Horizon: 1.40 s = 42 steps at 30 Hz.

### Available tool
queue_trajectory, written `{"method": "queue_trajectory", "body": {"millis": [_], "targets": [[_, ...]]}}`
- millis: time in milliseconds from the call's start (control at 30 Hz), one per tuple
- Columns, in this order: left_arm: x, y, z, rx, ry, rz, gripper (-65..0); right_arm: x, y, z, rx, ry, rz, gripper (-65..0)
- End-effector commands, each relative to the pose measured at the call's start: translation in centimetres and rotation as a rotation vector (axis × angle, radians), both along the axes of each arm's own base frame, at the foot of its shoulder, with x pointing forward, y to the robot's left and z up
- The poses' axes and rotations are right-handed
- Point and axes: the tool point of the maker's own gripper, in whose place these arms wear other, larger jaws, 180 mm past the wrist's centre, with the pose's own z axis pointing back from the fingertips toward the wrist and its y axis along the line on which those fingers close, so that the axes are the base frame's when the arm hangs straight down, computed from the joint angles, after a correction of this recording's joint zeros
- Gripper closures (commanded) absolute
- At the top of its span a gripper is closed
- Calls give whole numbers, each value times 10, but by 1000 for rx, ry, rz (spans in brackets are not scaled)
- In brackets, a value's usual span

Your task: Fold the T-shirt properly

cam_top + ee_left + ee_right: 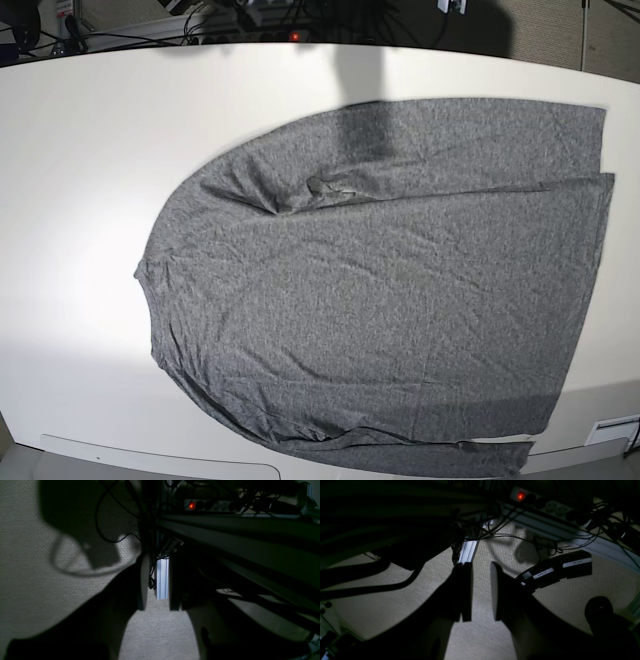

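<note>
Heathered grey knit cloth on the T-shirt (400,290), soft, matt, finely creased. Smooth, matt white on the table (90,180) beneath. Dark, matt, seemingly plastic fingers on the left gripper (157,585) and the right gripper (481,592), jaws apart in both wrist views. Coarse, woven-looking beige carpet (25,585) below and between the jaws. Ribbed, pale metal with a dull sheen on the extruded post (162,578) just beyond the left jaws. White plastic on the power strip (550,506) above the right jaws.

The base view looks straight down on the table (80,150). Both wrist views face carpet (25,592) below, sharing the red-lit power strip (212,505).
</note>
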Motion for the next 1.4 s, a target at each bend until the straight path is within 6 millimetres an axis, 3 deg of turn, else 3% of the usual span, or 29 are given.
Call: {"method": "queue_trajectory", "body": {"millis": [0,233,400,567,833,1133,1367], "targets": [[-3,0,1,-3,-2,3,-143,-2,-1,1,6,-2,-3,-137],[-20,2,5,0,22,-4,-141,-21,-7,5,9,22,10,-137],[-33,9,22,24,30,-68,-141,-40,-20,23,-4,21,24,-137],[-33,19,57,62,-35,-160,-141,-47,-27,58,-1,-10,43,-137],[-10,49,117,186,-124,-327,-141,-44,-25,128,3,-95,197,-137],[13,92,175,379,-195,-603,-141,-20,-34,195,-40,-185,393,-137],[66,103,224,474,-365,-780,-142,29,-39,231,-88,-325,510,-137]]}}
